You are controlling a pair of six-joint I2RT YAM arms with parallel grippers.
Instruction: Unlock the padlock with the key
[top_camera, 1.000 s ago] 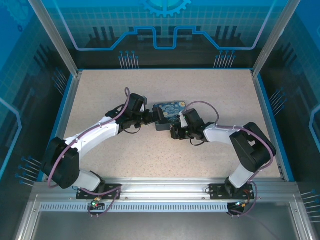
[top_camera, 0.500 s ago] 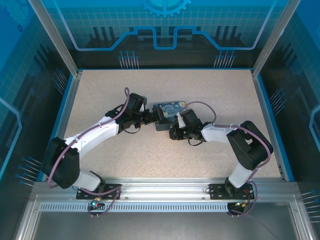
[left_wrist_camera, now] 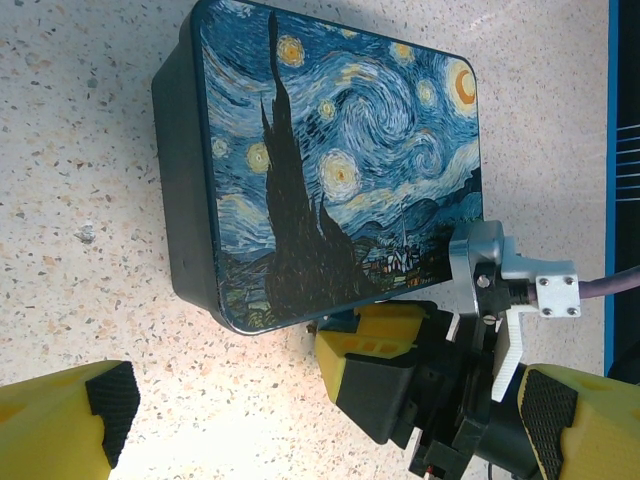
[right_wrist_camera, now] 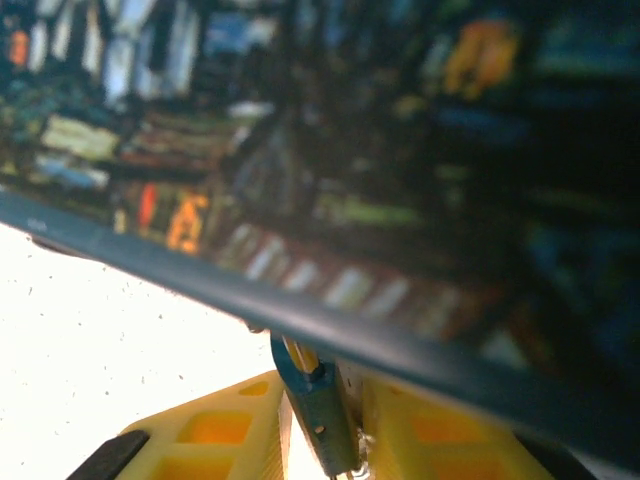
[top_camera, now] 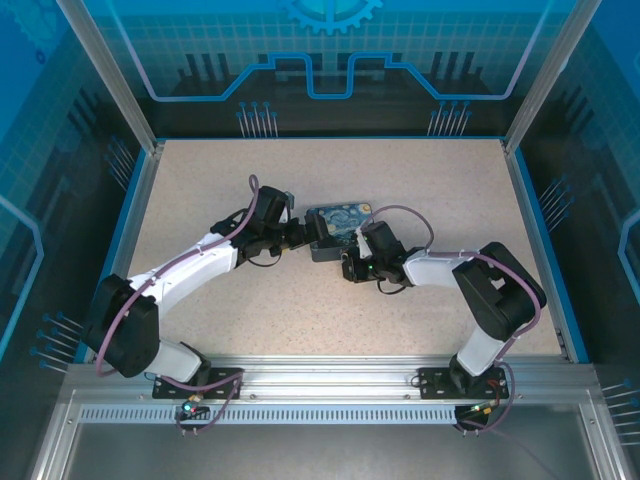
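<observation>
In the right gripper the small teal padlock is between closing yellow fingers, its top just under the rim of the painted box. The left gripper is spread wide near the box, above the speckled table.

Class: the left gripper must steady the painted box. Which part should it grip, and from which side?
Probably the near and far walls of the box, at its left end, from the left. The walls stand upright, that end lies bare beside the open left gripper, and the right gripper crowds the near edge. Whether the jaws span it is unclear.
</observation>
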